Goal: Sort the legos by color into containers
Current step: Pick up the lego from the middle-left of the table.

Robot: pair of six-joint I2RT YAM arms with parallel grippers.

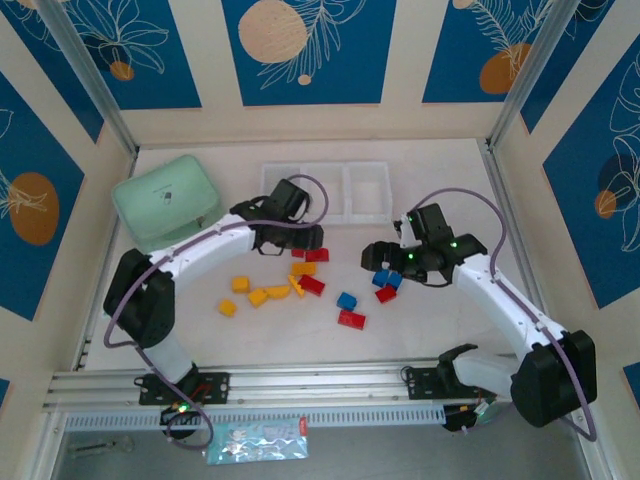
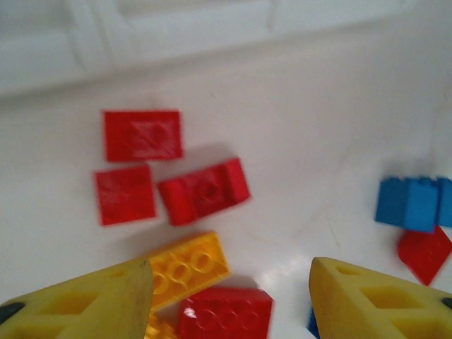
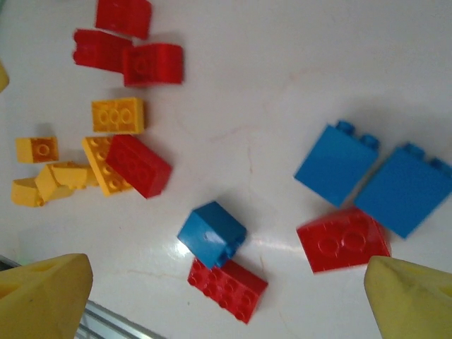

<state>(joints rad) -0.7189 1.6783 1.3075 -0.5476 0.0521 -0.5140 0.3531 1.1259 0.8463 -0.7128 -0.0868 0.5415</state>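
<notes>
1. Containers (image 1: 345, 193): one translucent white tray of three joined compartments, set at the middle of the table's (image 1: 240, 345) far edge.
2. Legos (image 1: 304, 268): lay loose on the middle of the table, between the tray and the near edge.
   - The red group (image 1: 310, 254) lay closest to the tray.
   - The yellow-orange bricks (image 1: 268, 294) were spread toward the left edge.
   - A lone blue brick (image 1: 346, 300) lay nearer the near edge, with a red brick (image 1: 351, 319) just beside it.
   - The blue pair (image 1: 388, 279) lay toward the right edge.
3. Left claw (image 1: 305, 240): hung over the red group, just on the near side of the tray. Its yellow fingers (image 2: 78, 300) were partly spread and pinched nothing; red and yellow bricks lay on the table below the gap.
4. Right claw (image 1: 378, 255): hung beside the blue pair. It was spread wide and pinched nothing.
5. Mint-green box (image 1: 165, 202): rounded, sat at the far-left corner of the table, apart from the tray.
</notes>
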